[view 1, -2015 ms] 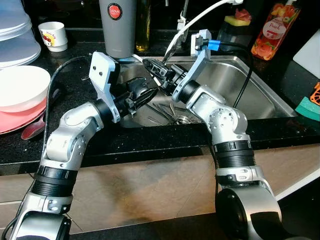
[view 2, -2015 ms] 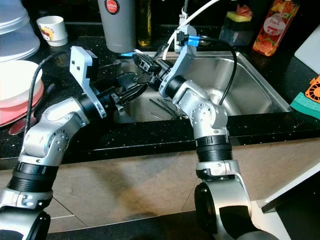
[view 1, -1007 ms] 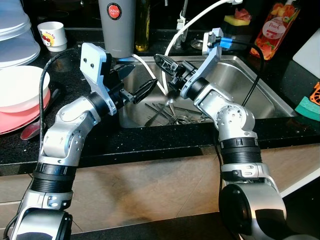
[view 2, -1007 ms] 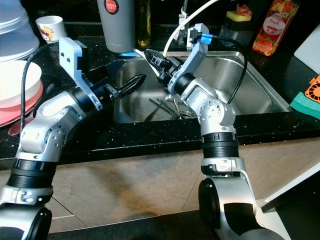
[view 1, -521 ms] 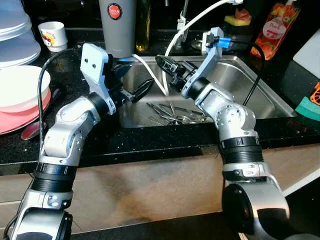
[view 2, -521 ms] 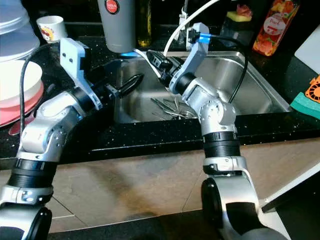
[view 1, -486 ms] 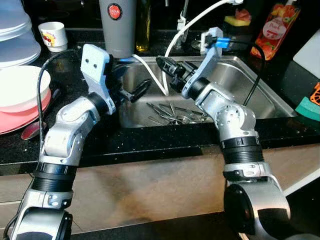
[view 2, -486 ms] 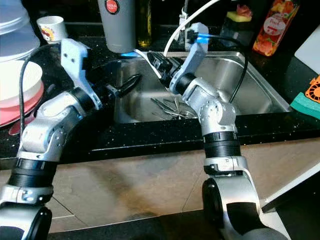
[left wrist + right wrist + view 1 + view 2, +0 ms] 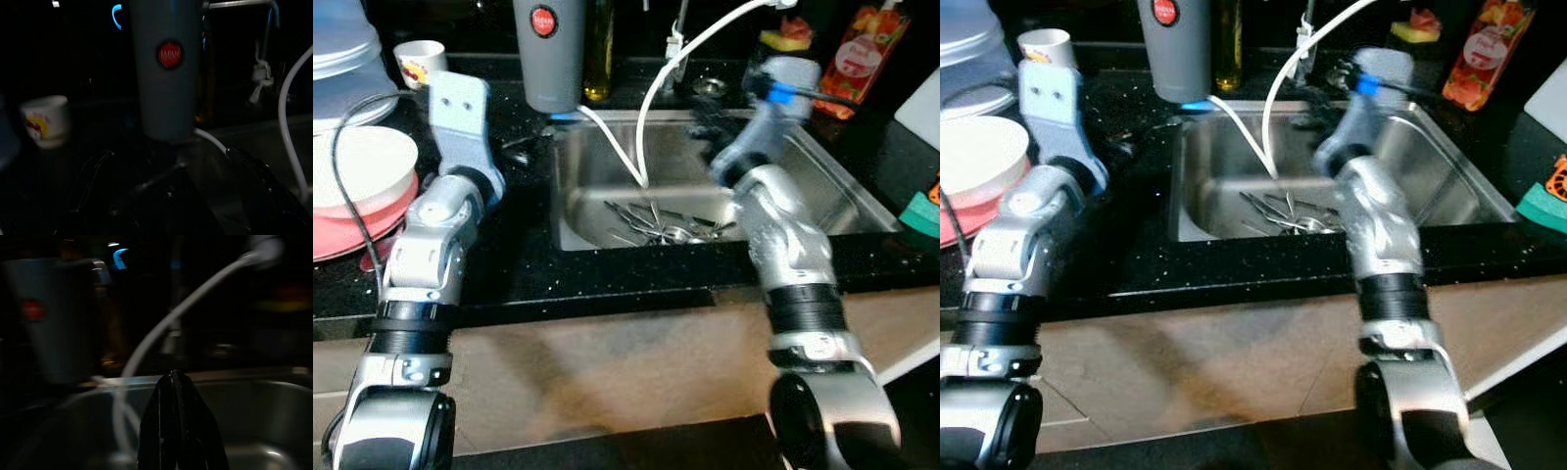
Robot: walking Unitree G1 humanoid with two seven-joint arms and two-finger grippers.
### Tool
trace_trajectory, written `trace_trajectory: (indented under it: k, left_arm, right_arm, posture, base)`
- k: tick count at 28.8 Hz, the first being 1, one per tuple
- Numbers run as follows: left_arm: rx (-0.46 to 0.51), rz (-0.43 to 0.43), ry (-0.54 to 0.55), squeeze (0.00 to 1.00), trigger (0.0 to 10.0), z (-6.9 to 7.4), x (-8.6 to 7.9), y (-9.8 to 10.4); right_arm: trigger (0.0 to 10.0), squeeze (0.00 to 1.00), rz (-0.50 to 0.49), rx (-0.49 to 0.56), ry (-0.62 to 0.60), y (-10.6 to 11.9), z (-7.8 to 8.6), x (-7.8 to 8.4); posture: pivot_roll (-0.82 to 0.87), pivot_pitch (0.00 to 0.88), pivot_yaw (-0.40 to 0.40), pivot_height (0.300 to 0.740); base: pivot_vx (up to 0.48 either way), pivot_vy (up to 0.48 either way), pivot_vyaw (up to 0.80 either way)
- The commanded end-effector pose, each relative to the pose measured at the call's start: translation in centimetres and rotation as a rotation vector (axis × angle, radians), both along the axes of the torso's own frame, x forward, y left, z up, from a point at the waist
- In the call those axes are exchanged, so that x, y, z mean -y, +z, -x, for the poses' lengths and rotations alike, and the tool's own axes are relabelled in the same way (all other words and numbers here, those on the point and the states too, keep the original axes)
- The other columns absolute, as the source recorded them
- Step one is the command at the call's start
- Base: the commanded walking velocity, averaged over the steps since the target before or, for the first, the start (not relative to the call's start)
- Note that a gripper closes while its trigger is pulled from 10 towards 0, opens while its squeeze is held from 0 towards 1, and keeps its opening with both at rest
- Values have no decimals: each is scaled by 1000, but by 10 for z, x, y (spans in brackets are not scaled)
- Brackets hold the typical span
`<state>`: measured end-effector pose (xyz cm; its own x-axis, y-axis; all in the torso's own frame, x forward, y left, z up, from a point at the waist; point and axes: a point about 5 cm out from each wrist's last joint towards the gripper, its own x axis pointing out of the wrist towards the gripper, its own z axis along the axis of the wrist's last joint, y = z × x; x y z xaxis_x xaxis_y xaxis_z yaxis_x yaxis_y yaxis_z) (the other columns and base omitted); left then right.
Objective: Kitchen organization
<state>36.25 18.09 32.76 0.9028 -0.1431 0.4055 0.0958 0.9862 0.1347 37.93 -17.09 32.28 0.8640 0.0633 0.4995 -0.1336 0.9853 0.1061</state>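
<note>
A heap of metal cutlery (image 9: 661, 223) is left lying on the bottom of the steel sink (image 9: 822, 186), tangled together near the front wall. It is judged to be what the kitchen organization turns on, and nothing is held by either arm at this moment. A white hose (image 9: 651, 88) is hung from above into the basin, dipping in a loop just behind the cutlery and running back up out over the sink's back-left rim.

The right tool (image 9: 178, 423) is held above the sink; in the right wrist view its two black fingers are seen pressed flat together with nothing between them, so it is clenched and empty. The right arm is blurred in the head views, so its exact pose over the basin cannot be read there.

The left arm is raised over the black table (image 9: 607, 284) to the left of the sink, its wrist pointed toward the back. In the left wrist view the left tool (image 9: 171, 196) is made out dimly, its fingers spread wide apart and empty, aimed at a tall grey container (image 9: 164, 73) with a red round label. That container is stood at the back edge of the table just behind the sink's left corner, and is judged a likely holder for the cutlery.

A small white cup (image 9: 419, 61) is kept further left, and a white bowl (image 9: 362, 166) is stacked on pink plates (image 9: 352, 235) at the table's left end, well apart from the sink.
</note>
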Motion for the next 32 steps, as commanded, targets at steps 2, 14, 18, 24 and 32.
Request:
trace_trajectory:
  k: [2, 14, 18, 24, 32]
  left_arm:
    - [1, 45, 8, 0, 10000, 4, 5, -5]
    - [-47, 189, -89, 0, 10000, 20, 24, -14]
    - [-74, 79, -74, 0, 10000, 26, 23, -21]
    - [-103, 34, -94, 0, 10000, 32, 25, -28]
    - [-101, 51, -69, 0, 10000, 33, 19, -28]
  right_arm:
    - [10000, 0, 40, 32, -62, 0, 7, 3]
    - [10000, 0, -37, 8, -94, -21, 19, 2]
    - [10000, 0, -30, -13, -116, -30, 22, 1]
    - [10000, 0, -36, -26, -132, -34, 28, 2]
    - [10000, 0, -47, -46, -120, -38, 29, 1]
  posture:
    - [0, 171, -2, 740]
    - [-2, 169, 2, 740]
    - [0, 165, 3, 740]
    - [-5, 165, 3, 740]
    - [-6, 163, 3, 740]
  base:
    - [0, 0, 0]
    - [0, 0, 0]
    - [0, 0, 0]
    - [0, 0, 0]
    - [0, 0, 0]
